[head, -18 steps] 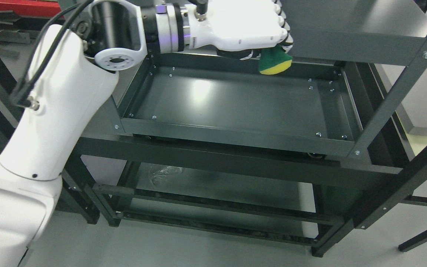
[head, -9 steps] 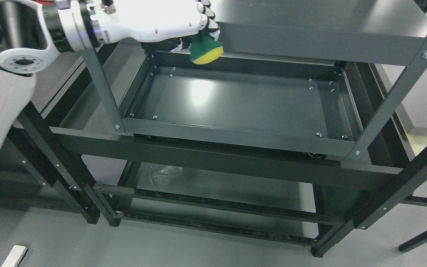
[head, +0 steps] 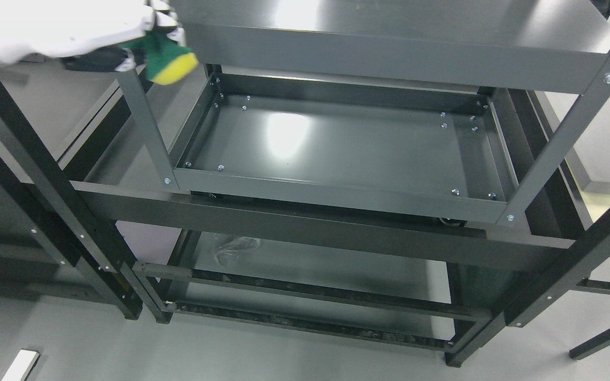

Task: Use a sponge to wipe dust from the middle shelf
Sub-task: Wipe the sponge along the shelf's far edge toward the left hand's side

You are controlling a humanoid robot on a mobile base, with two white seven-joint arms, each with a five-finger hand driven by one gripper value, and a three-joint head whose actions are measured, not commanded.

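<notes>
Nearest, at the bottom of the view, lies the grey floor (head: 284, 354), with a small white strip (head: 19, 365) at its lower left corner. Above it stands the dark grey metal shelving rack (head: 337, 233) with its slanted uprights and bolted crossbars. Its lowest level (head: 315, 270) shows a faint crumpled clear film (head: 236, 247) near the left end.

Farther up sits the middle shelf (head: 337, 143) — a dark grey rectangular metal tray with a raised rim and small silver screws at its corners. A bright patch of reflected light lies on its left half, and nothing rests on it.

Beyond and above, the top shelf (head: 389, 32) spreads across the far edge of the view as a flat grey slab.

At the far left corner, the robot's white left hand (head: 66, 37) reaches in from the left edge, outside the rack's near-left upright. Its fingers (head: 162, 24) are clamped on the green-and-yellow sponge (head: 170, 58), green scouring side toward the hand and yellow foam pointing down and to the right. The sponge hangs in the air just left of the middle shelf's far-left corner — clear of the shelf surface, not touching it.
</notes>
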